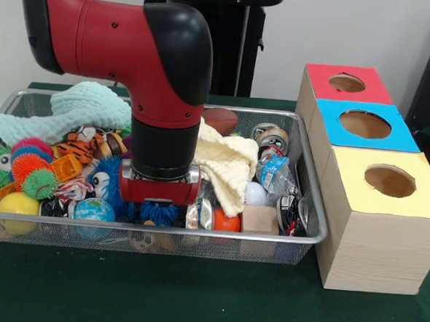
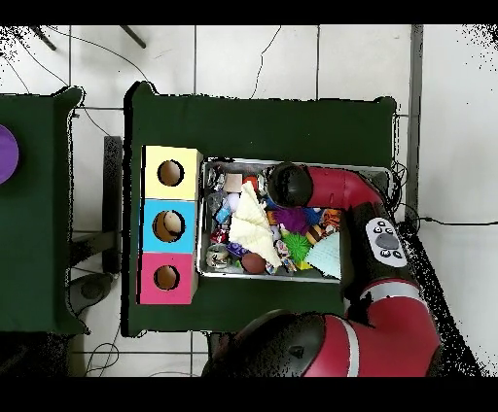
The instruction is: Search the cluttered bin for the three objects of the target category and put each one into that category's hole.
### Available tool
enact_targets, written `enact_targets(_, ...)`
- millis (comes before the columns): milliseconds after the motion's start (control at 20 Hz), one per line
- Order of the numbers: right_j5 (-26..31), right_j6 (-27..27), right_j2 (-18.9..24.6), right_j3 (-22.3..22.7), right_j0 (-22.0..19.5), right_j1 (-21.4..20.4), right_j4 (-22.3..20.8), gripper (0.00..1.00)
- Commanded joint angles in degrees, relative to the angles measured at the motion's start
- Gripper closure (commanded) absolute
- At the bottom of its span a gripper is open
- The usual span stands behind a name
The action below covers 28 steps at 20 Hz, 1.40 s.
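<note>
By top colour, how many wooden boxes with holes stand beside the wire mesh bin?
Red-topped wooden box with a round hole: 1
Blue-topped wooden box with a round hole: 1
Yellow-topped wooden box with a round hole: 1
Total: 3

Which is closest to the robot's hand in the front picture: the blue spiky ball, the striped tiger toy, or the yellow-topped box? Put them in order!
From the gripper, down in the bin:
1. Blue spiky ball: right under it, at the bin's front.
2. Striped tiger toy: further off, on the picture's left.
3. Yellow-topped box: farthest, outside the bin on the picture's right.
</note>
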Motion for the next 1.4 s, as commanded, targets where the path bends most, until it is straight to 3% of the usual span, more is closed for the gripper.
enact_targets(50,-26.34,3.0,6.07,-4.0,-3.01,16.8,-8.66,0.0)
enact_targets(250,-24.94,3.42,4.96,-5.55,-1.97,17.5,-8.39,0.0)
enact_targets(550,-16.62,1.92,4.8,-8.16,-1.56,18.8,-6.15,0.0)
enact_targets(950,-21.03,4.15,3.87,-7.54,-1.0,18.29,-7.91,0.0)
enact_targets(1000,-22.33,4.18,3.85,-7.42,-1.0,18.25,-8.41,1.0)
enact_targets(1150,-22.19,4.59,3.96,-7.27,-1.12,18.22,-7.96,1.0)
enact_targets(1300,-21.82,9.01,-0.53,-7.63,2.41,17.45,-6.97,1.0)
enact_targets(1400,-21.11,8.38,0.17,-6.9,1.93,17.1,-6.58,1.0)
